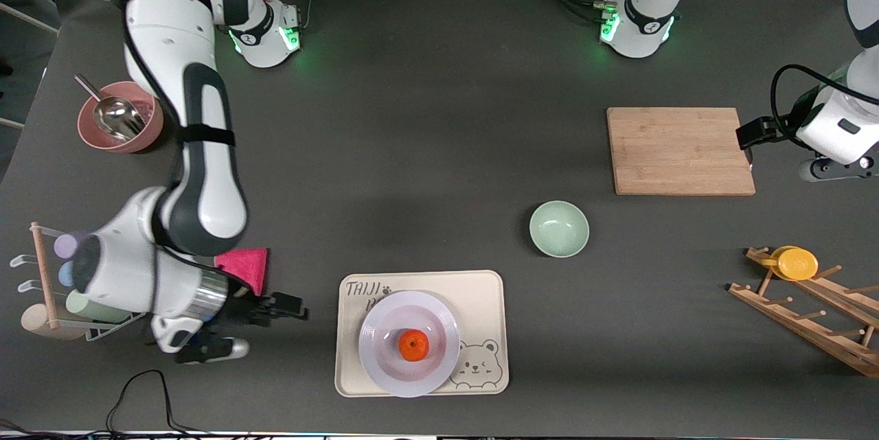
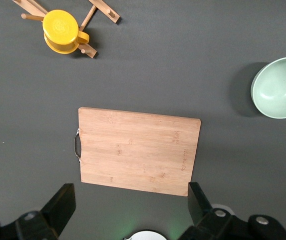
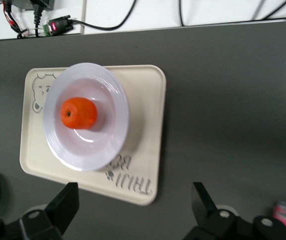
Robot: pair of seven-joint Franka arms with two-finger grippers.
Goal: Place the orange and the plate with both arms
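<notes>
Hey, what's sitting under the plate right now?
The plate, holding the orange, rests on the cream bear tray. It covers part of the tray's lettering; the rest underneath is hidden.

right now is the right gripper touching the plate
Apart. The front view shows the right gripper open beside the tray, bare table between it and the plate holding the orange.

Bright orange fruit [image 1: 413, 345] on pale lavender plate [image 1: 439, 320], cream bear-printed tray [image 1: 491, 303], mint-green bowl [image 1: 559, 228]

Dark grey table [image 1: 426, 152] carrying a cream bear tray [image 1: 481, 303], mint-green bowl [image 1: 559, 228], wooden cutting board [image 1: 680, 150], pink bowl [image 1: 120, 117], pink cloth [image 1: 247, 265]; a wooden rack and a white wire rack at its ends.
</notes>
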